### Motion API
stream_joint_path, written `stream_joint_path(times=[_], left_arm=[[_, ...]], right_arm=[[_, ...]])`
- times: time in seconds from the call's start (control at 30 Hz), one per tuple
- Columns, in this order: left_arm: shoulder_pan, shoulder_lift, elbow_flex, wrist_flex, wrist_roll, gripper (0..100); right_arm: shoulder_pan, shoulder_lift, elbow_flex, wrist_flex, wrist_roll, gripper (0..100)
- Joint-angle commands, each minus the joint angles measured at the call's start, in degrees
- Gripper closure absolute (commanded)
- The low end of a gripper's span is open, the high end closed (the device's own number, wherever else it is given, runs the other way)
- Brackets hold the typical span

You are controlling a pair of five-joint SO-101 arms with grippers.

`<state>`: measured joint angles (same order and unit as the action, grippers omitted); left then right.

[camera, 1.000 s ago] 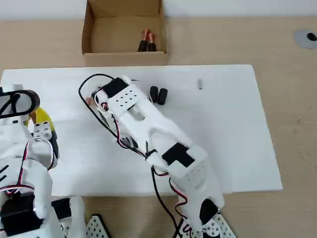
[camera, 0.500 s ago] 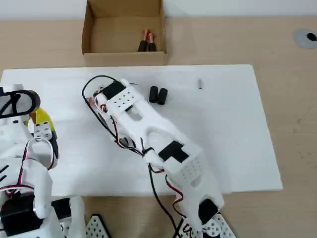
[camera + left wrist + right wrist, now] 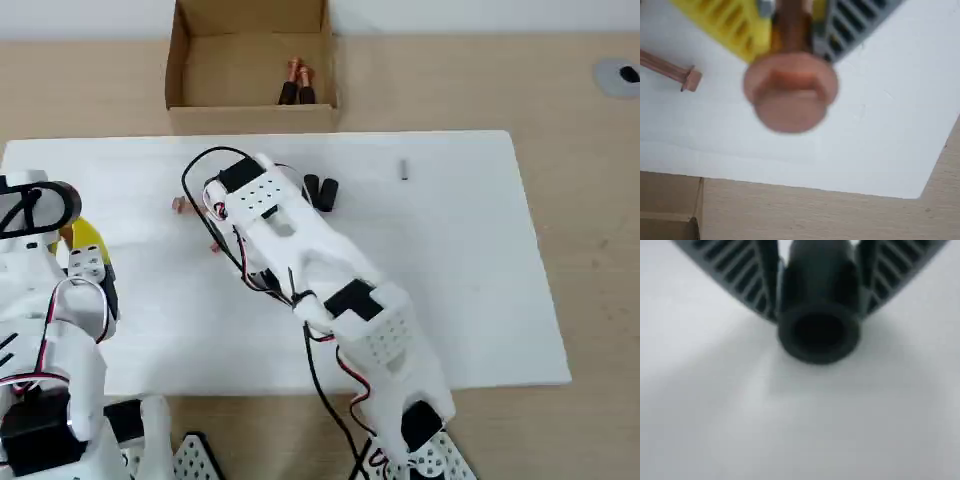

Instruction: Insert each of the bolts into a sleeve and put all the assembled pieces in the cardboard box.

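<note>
My left gripper [image 3: 790, 20], with one yellow and one grey finger, is shut on a copper bolt [image 3: 790, 92] whose hex head faces the camera. A second bolt [image 3: 667, 68] lies on the white mat [image 3: 880, 140] beyond it. My right gripper [image 3: 817, 275] is shut on a black sleeve [image 3: 818, 332], open end toward the camera, just above the mat. From above, the right arm [image 3: 275, 220] stretches over the mat's left-centre. Two loose bolts [image 3: 182, 205] [image 3: 214, 246] lie beside it. Two black sleeves [image 3: 320, 191] sit close to its other side. The cardboard box [image 3: 250, 118] holds two assembled pieces [image 3: 297, 85].
The left arm [image 3: 60, 300] stands at the mat's left edge, its yellow finger [image 3: 85, 238] over the mat. A small grey object [image 3: 403, 170] lies toward the mat's far right. The right arm's cables [image 3: 200, 165] loop out near the loose bolts. Wooden table [image 3: 580, 200] surrounds the mat.
The right arm has swung slightly to the right, uncovering the second loose bolt on the mat. The left arm has not moved.
</note>
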<state>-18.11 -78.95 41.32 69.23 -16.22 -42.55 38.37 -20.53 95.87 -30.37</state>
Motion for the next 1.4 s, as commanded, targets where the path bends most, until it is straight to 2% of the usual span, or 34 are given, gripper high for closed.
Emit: stream_joint_path(times=[0.0,0.13,0.33,0.47,0.57,0.7,0.8,0.9,1.0,1.1,1.27,1.37], left_arm=[[0.26,-0.66,-0.79,0.09,-0.35,100],[0.26,-0.66,-0.88,0.00,-0.35,100],[0.26,-0.66,-6.68,0.00,0.26,100],[0.26,-0.66,-10.11,0.09,5.54,100],[0.26,-1.45,-11.16,0.18,9.41,100],[0.26,-6.29,-10.73,0.18,10.99,100],[0.53,-10.24,-10.73,-0.09,10.99,100],[0.70,-12.97,-10.73,-0.26,10.99,100],[0.70,-14.02,-10.64,-0.26,10.99,100],[0.70,-13.93,-9.67,-0.70,10.99,100],[0.70,-14.46,-3.60,-6.68,10.99,100],[0.70,-14.46,-0.88,-9.67,11.60,100]], right_arm=[[0.31,0.04,-2.33,-0.70,-0.53,98.8],[0.31,-2.15,-2.59,0.70,-0.53,98.8],[3.82,-15.78,-11.38,4.13,-0.18,98.8],[5.76,-25.80,-15.78,4.13,0.09,98.8],[5.76,-34.24,-17.10,5.80,5.89,98.8],[5.76,-46.90,-16.84,6.07,13.01,98.8],[5.14,-54.73,-16.13,5.89,22.24,98.8],[0.31,-59.56,-11.65,5.19,29.45,98.8],[-5.41,-62.73,-2.07,3.16,29.71,98.8],[-5.67,-66.59,10.77,-5.27,29.89,98.8],[-6.46,-75.74,35.38,-28.40,32.62,98.8],[-6.29,-76.88,46.81,-38.24,33.32,98.9]])
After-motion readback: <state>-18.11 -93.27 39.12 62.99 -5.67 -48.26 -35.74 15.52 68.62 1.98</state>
